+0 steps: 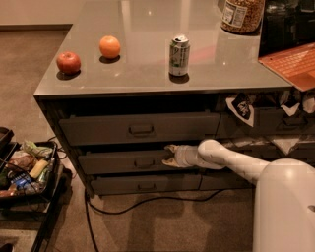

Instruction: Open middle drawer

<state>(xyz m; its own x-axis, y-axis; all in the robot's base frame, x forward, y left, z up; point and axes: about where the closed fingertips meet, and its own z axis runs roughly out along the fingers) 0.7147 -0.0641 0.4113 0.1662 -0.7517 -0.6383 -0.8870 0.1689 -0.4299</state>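
Observation:
The middle drawer (120, 161) is a dark grey front of medium height under the counter, with a small rectangular pull (144, 162) at its centre. A dark gap shows above its top edge. My gripper (170, 155) is at the drawer's front, just right of the pull and touching or very near the front's upper edge. My white arm (231, 160) reaches in from the right. The taller-fronted top drawer (140, 129) is above it and the slim bottom drawer (145, 185) is below.
On the grey counter (147, 83) stand a red apple (68, 62), an orange (110, 47), a soda can (179, 55) and a jar (242, 15). A tray of clutter (27, 170) sits on the floor at left. A black cable (147, 203) runs along the floor.

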